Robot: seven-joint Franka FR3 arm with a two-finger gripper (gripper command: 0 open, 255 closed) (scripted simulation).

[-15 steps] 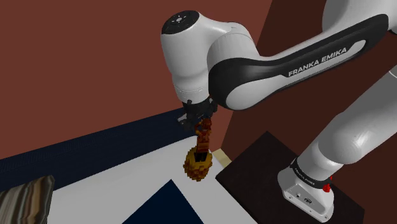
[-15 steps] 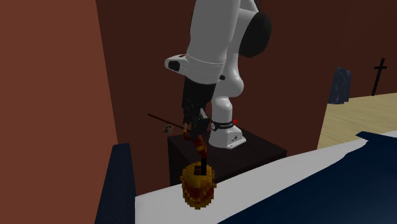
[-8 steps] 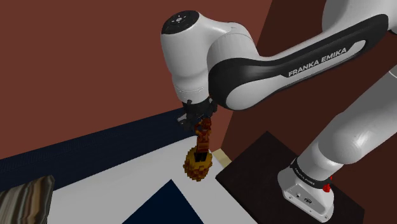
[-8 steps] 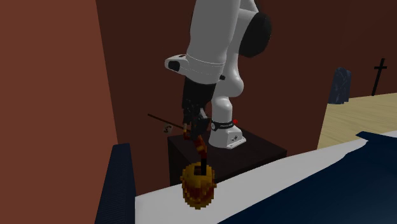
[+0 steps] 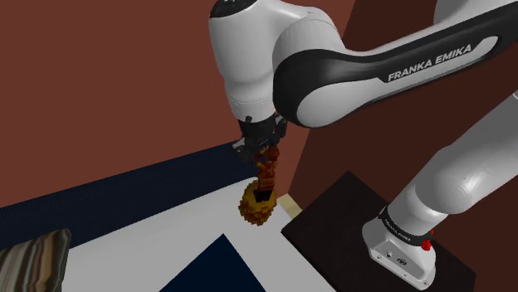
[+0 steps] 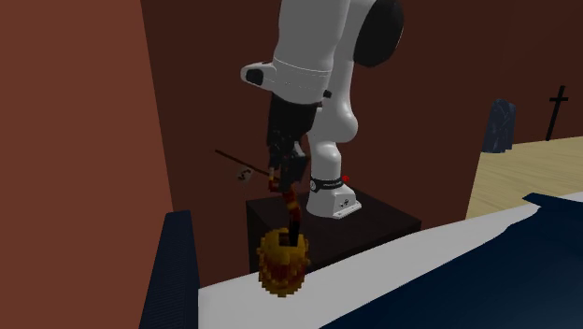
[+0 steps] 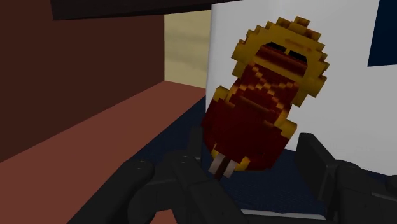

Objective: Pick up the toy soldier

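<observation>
While clamped on the soldier, red and gold, blocky, the gripper holds it hanging over the white surface's corner, beside the stand.

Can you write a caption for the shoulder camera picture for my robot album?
The white robot arm's black hand grips a blocky red-and-gold toy soldier over a white surface.

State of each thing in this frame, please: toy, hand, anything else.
toy soldier: clasped at one end, hanging below the hand.
hand: shut on the toy soldier, pointing down.
striped cushion: lying apart from the hand, untouched.
</observation>
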